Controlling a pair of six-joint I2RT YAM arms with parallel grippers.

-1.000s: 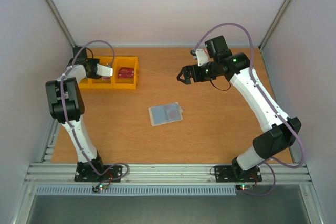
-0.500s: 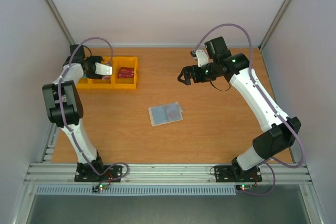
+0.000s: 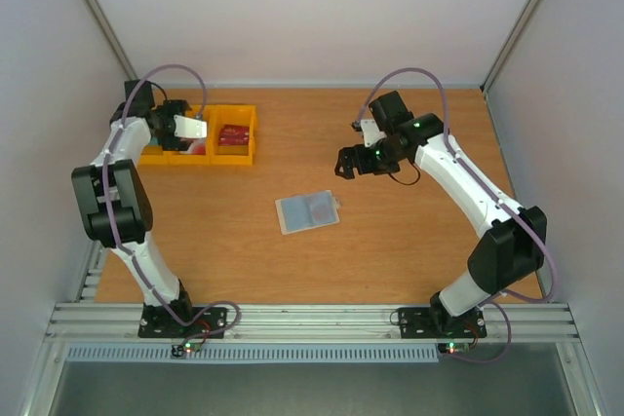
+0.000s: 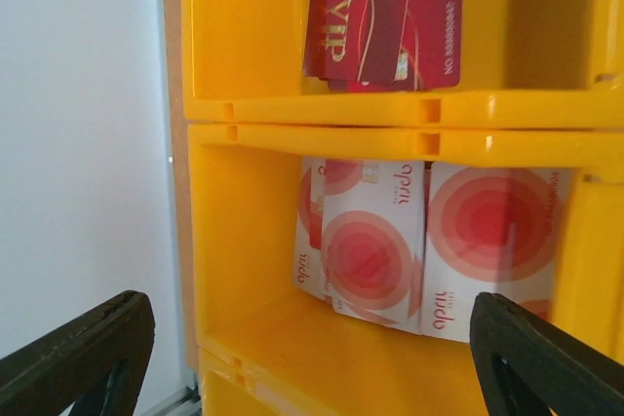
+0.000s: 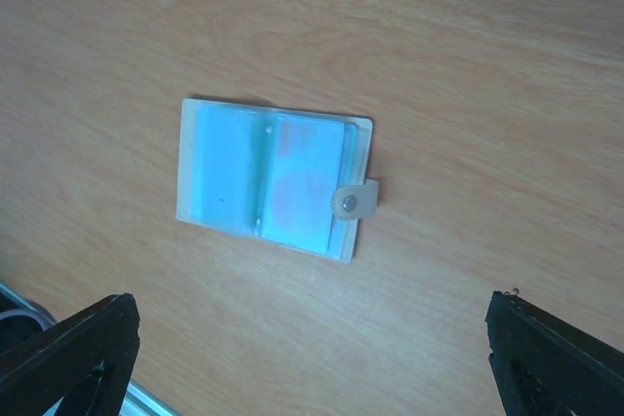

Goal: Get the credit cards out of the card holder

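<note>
Right wrist view looks down on the small flat cream-beige folding card holder (image 5: 265, 177). It lies opened out, pale blue-grey clear pockets upward, on the brown wooden surface (image 5: 507, 56) roughly midway between the arms, with its snap tab (image 5: 355, 202) sticking out at one side. A pinkish blur under one pocket looks like a thin plastic credit card (image 5: 304, 177) inside. The right gripper (image 5: 312, 348) hovers above it, spread wide and empty. The left gripper (image 4: 312, 348), equally wide and empty, hangs over a yellow plastic bin (image 4: 244, 241) holding whitish-pink cards (image 4: 375, 260) with red rings. I judge the holder light and floppy, apt to slide on the wood, so one gripper should pin a cover edge. The card is stiff, slick and thin, best pinched at whichever edge shows at the pocket mouth, which I cannot make out.
</note>
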